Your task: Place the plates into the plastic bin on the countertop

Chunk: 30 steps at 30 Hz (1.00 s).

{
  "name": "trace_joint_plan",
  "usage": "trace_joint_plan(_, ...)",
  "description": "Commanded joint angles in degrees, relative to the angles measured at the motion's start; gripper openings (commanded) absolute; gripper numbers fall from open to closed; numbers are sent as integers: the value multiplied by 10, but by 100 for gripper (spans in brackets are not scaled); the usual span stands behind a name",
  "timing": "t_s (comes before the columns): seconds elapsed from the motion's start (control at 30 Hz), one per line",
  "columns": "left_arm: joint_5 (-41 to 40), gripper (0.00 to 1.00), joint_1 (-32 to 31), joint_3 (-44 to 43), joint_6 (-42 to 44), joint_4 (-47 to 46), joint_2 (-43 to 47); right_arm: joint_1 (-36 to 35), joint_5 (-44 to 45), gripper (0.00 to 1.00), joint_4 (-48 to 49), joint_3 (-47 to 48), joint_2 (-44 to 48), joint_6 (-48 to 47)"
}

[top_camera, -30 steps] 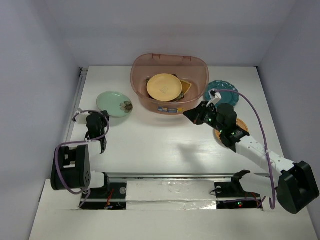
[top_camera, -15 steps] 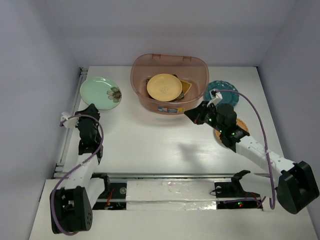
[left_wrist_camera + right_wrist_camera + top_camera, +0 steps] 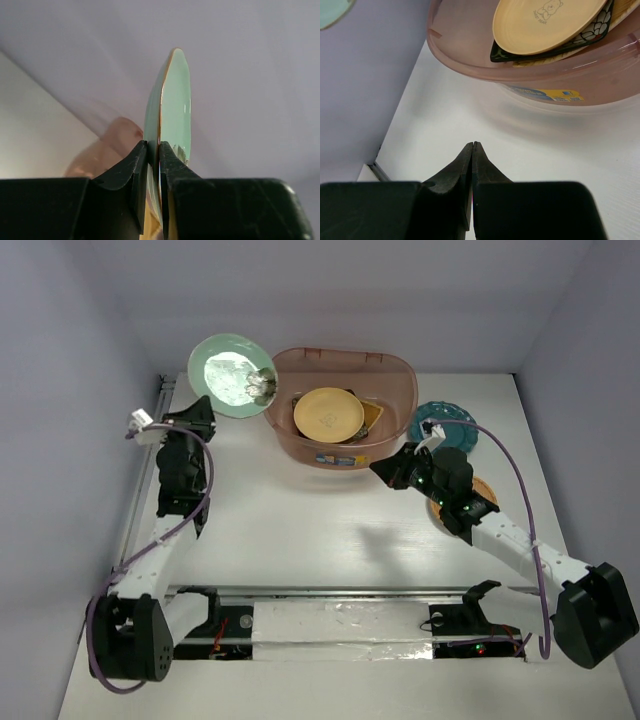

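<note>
Countertop [image 3: 300, 530] carries the plastic bin [image 3: 340, 352] at far middle. Inside it, the yellow plate [image 3: 328, 412] is stacked on the black square plate [image 3: 597, 26]. The mint green plate [image 3: 232, 375] hangs in the air just left of the bin rim, tilted up, likely to clear the wall. The teal plate [image 3: 445, 415] waits right of the bin. Left gripper [image 3: 153, 150] pinches the mint plate's edge. Right gripper [image 3: 472, 146] is clenched on nothing, parked well above the table before the bin.
</note>
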<state>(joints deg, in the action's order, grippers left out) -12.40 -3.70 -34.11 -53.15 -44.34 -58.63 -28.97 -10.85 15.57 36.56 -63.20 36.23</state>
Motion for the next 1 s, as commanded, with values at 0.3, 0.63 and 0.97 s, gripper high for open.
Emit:
trace_joint_plan(0.3,116,0,-146,-222,-8,-177,-228,-5,48,4,-4,12,49,-15)
trace_joint_plan(0.63,170,0,-178,-347,-20,-167,-419,-5,67,4,-13,11,62,-20)
trace_joint_plan(0.97,154,0,-184,-396,4,-121,-511,-5,71,4,-13,11,56,-21)
